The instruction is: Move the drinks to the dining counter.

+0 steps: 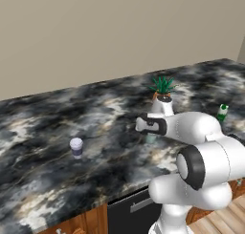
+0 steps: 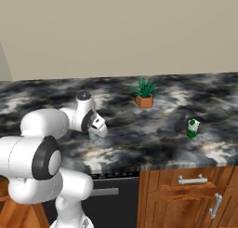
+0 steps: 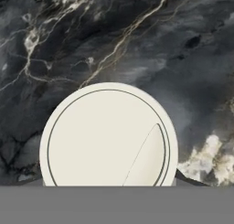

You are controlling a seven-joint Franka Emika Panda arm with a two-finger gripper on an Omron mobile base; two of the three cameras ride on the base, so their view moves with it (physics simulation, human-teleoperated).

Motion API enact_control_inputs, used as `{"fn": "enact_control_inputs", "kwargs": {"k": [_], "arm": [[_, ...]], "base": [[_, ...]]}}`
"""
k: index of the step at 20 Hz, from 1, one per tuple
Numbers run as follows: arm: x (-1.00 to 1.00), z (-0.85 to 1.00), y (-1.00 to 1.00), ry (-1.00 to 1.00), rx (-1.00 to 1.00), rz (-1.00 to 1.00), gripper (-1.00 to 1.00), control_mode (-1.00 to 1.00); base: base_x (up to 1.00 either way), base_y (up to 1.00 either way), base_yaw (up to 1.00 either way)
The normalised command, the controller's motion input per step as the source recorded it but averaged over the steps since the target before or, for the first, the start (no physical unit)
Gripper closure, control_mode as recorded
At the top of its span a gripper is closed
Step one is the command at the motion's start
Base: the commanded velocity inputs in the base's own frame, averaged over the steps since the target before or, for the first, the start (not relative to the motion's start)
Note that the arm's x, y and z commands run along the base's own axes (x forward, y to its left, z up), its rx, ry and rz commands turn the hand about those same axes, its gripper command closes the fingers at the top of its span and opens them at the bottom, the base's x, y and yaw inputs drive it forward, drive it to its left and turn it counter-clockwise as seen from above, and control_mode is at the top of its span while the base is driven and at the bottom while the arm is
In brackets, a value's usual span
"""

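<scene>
Straight beneath the gripper [image 1: 149, 132] — the pale green cup [image 1: 151, 138], standing upright on the dining counter [image 1: 43, 132] near its front edge, roughly midway along. From the hand view, looking right down on its white lid [image 3: 108, 137], round and close under the camera, dark veined marble all around. From the base views, just a sliver of the cup visible below the hand, so cannot tell whether the jaws are clamped on it or merely stand around it. Well to the left, also near the front edge, the purple-blue cup [image 1: 76, 147], upright and apart from the arm. Toward the right end, the small green bottle [image 2: 192, 128], upright, well clear of the gripper. Further back, between gripper and bottle — a potted plant [image 2: 144, 94] in a brown pot.
</scene>
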Motion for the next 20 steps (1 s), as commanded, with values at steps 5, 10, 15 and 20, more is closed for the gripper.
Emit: {"fn": "enact_control_inputs", "kwargs": {"k": [5,10,15,20], "arm": [[0.30,-0.25,-0.05,-0.02,0.00,0.00,1.00,-1.00],[0.23,-0.20,0.00,-0.01,0.00,0.00,1.00,-1.00],[0.26,-0.18,0.00,0.00,0.00,0.00,1.00,-1.00],[0.25,-0.23,0.00,0.00,0.00,0.00,1.00,-1.00]], "base": [[0.00,0.00,0.00],[0.00,0.00,0.00],[0.00,0.00,0.00],[0.00,0.00,0.00]]}}
